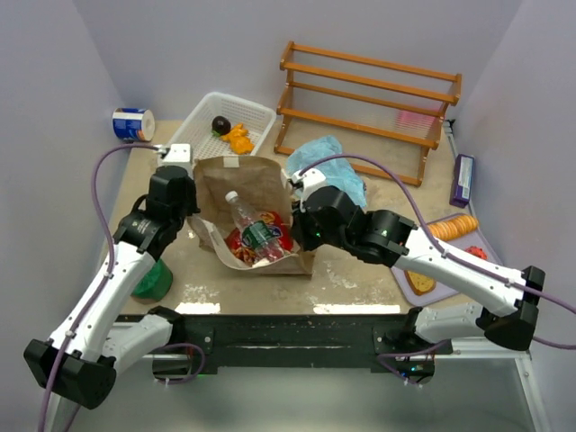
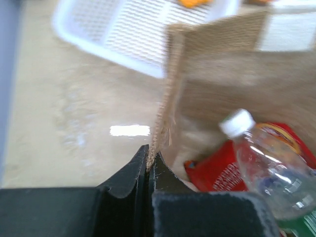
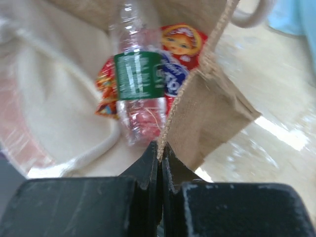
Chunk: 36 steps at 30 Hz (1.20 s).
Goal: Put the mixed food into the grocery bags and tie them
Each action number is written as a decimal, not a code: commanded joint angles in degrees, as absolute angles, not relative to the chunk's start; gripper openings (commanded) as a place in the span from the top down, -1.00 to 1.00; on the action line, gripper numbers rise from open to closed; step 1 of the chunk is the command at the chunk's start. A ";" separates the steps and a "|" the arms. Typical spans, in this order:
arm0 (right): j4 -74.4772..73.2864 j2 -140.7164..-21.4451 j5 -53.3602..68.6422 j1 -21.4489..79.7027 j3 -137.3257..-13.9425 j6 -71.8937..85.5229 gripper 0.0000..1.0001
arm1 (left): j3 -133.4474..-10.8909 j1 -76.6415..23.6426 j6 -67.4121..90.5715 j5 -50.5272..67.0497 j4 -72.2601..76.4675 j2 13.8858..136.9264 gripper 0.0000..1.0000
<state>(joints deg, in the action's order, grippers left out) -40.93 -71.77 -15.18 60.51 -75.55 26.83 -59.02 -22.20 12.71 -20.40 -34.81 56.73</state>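
Bottle (image 3: 138,74) label is green, print unreadable. Red crisp packet (image 3: 185,43) beneath it shows a cartoon face. Both lie inside the brown paper bag (image 1: 236,180). Left gripper (image 2: 149,159) pinches the bag's left rim and right gripper (image 3: 160,152) its right rim, each closed tight on paper. White basket (image 1: 261,112) sits just behind.

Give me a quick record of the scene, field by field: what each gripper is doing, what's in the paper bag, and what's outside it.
left gripper: shut on the left rim of the brown paper bag
right gripper: shut on the bag's right rim
in the bag: clear bottle, red crisp packet
in the white basket: dark toy produce, orange toy produce
blue plastic bag: lying beside the paper bag
bread slices: far right, not bagged
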 commanded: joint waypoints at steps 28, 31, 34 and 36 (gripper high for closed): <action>-3.08 -122.61 0.79 70.93 -120.33 19.42 1.00 | -72.60 27.07 6.42 -24.27 -14.94 73.48 0.57; -2.20 -119.72 0.09 70.93 -117.18 18.29 0.55 | -71.63 27.16 6.24 -20.66 -13.71 70.93 -0.06; -2.37 -116.91 -1.31 70.93 -114.09 15.40 -0.64 | -71.02 26.72 6.68 -16.18 -13.36 68.12 -0.47; -4.30 -115.41 -3.77 70.84 -112.77 13.89 -0.82 | -70.23 25.06 6.51 -14.59 -12.57 65.84 -0.55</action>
